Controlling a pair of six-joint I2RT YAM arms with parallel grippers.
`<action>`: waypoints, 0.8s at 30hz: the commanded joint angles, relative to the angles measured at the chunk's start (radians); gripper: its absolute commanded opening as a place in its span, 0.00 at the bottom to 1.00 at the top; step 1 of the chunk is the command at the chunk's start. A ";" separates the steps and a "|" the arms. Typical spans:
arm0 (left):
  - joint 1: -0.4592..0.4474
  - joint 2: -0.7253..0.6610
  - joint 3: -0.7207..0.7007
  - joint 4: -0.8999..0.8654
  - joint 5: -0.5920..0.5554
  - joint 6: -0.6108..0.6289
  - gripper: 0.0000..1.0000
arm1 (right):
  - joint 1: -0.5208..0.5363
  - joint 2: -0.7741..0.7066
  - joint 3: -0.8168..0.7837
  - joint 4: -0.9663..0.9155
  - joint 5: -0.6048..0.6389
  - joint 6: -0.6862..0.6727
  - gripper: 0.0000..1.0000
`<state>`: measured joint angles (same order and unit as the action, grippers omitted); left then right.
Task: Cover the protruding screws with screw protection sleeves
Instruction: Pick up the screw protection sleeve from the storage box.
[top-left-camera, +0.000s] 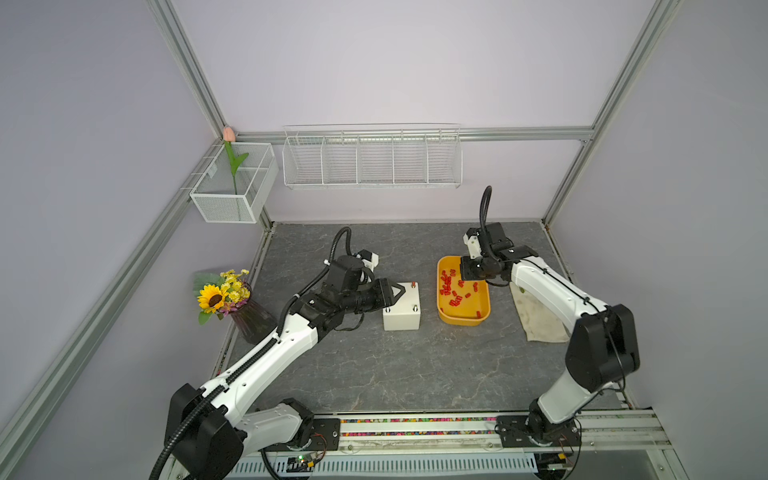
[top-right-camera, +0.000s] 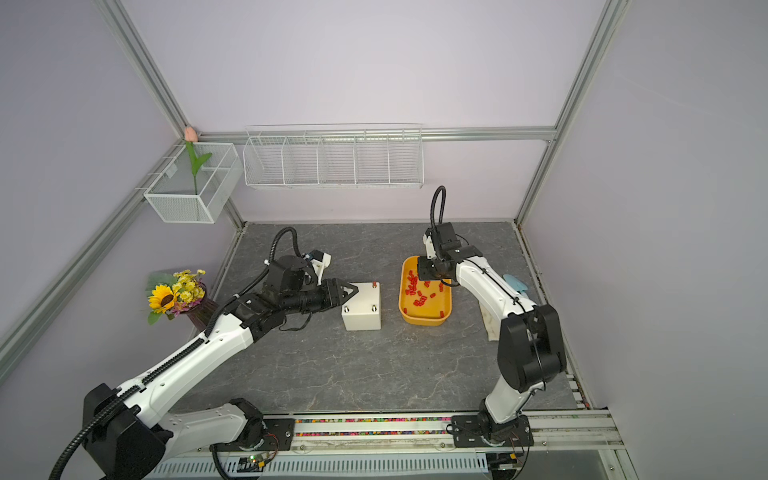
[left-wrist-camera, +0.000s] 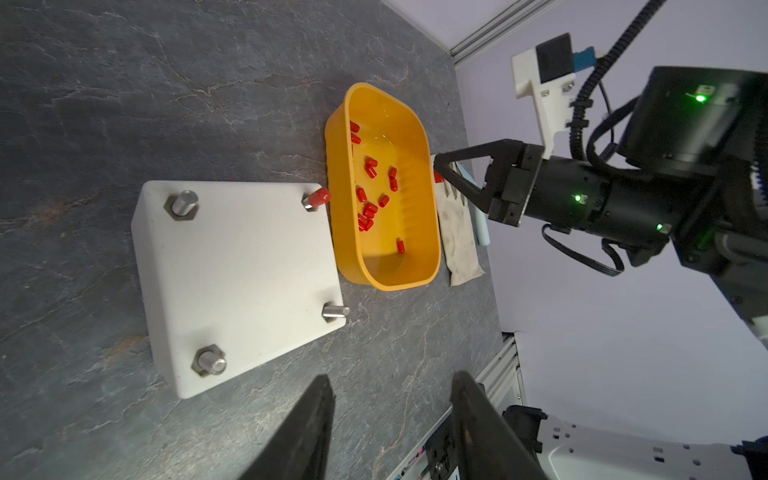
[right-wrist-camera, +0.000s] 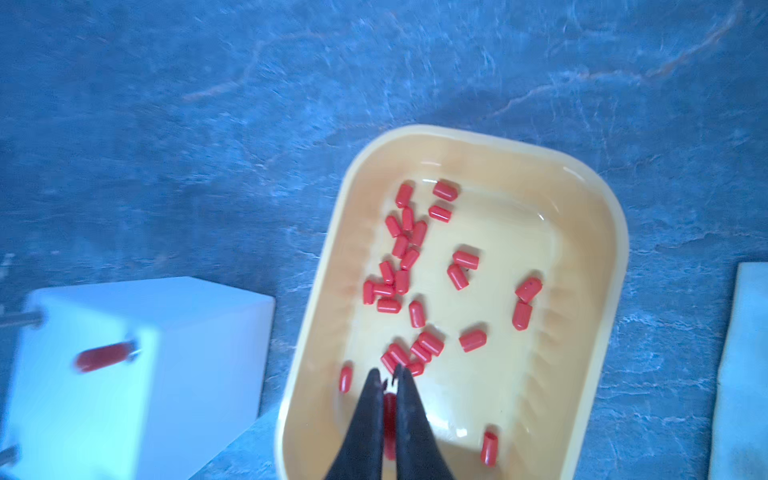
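Now the right pincer (right-wrist-camera: 387, 374) pinches 1 sleeve (right-wrist-camera: 390, 415) just above the tray (right-wrist-camera: 615, 232); perhaps 26 more lie loose beneath it. Next it must carry the sleeve to the box (left-wrist-camera: 237, 270), which sits under the spread, empty left pincer (left-wrist-camera: 390, 376). There it pushes the sleeve straight down onto 1 of 3 bare screws (left-wrist-camera: 184, 202). The 4th screw (left-wrist-camera: 308, 202) is capped.

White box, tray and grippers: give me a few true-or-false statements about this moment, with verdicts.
1. All four screws on the white box are capped. False: only one wears a red sleeve; three screws stand bare.
2. The yellow tray holds many loose sleeves. True.
3. The right gripper is shut on a sleeve over the tray. True.
4. The left gripper grips the box. False: it is open and holds nothing.
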<state>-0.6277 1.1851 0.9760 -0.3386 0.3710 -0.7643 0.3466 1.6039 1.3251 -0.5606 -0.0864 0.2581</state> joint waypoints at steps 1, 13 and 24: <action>-0.001 -0.033 -0.013 0.092 -0.012 -0.032 0.47 | -0.005 -0.095 -0.057 0.052 -0.109 0.057 0.10; -0.008 -0.017 -0.037 0.583 0.044 -0.181 0.41 | 0.007 -0.359 -0.164 0.294 -0.322 0.289 0.10; -0.103 0.102 0.007 0.837 0.057 -0.208 0.33 | 0.086 -0.522 -0.286 0.631 -0.322 0.529 0.10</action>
<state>-0.7147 1.2598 0.9482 0.3790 0.4160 -0.9428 0.4129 1.1110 1.0714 -0.0883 -0.3943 0.6819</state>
